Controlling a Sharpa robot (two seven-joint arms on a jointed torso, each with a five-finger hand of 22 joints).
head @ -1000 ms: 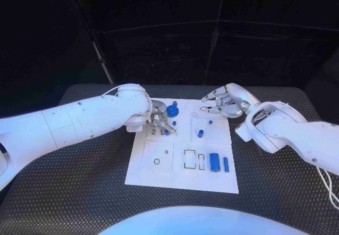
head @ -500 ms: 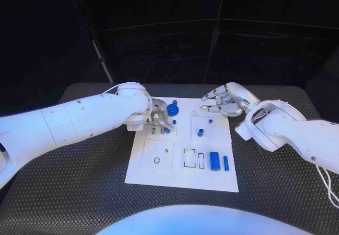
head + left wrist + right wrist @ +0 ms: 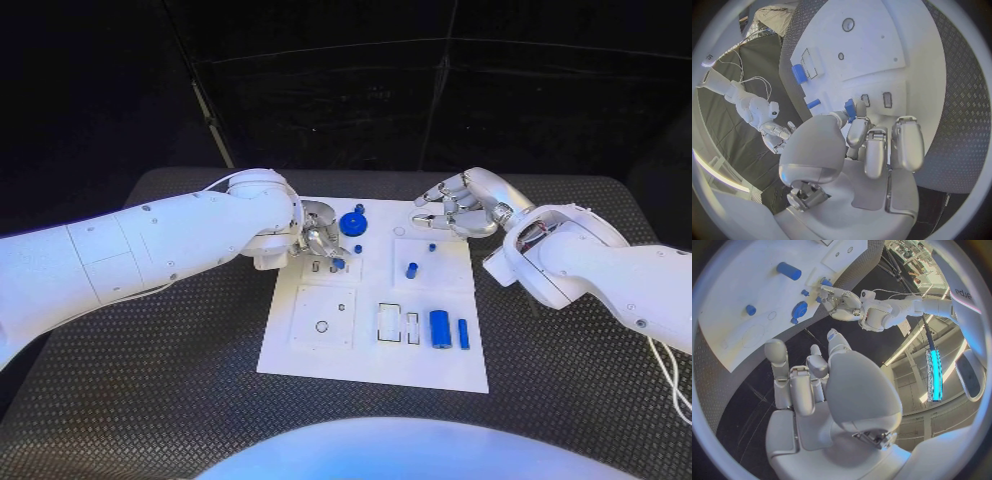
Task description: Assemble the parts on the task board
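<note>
The white task board (image 3: 310, 355) (image 3: 879, 45) (image 3: 742, 280) lies mid-table. My left hand (image 3: 317, 240) (image 3: 870, 145) (image 3: 839, 302) hovers low over the board's far left part and pinches a small blue peg (image 3: 338, 263) (image 3: 849, 109) between thumb and fingertip, beside two small slots. A blue round gear (image 3: 355, 226) (image 3: 799, 309) stands just beyond that hand. Two short blue pegs (image 3: 411, 269) (image 3: 358, 249) stand upright on the board. My right hand (image 3: 459, 210) (image 3: 811, 385) hangs above the board's far right corner, fingers loosely bent, holding nothing.
A thick blue cylinder (image 3: 438, 329) (image 3: 798, 74) (image 3: 789, 271) and a slim blue one (image 3: 463, 333) (image 3: 814, 103) lie at the board's near right, next to two white pieces (image 3: 389, 322) in slots. A small ring (image 3: 322, 326) lies near left. Black ribbed table (image 3: 173, 400) surrounds the board.
My left hand with the blue peg has shifted very slightly toward the board's far left edge. The right hand has barely moved.
</note>
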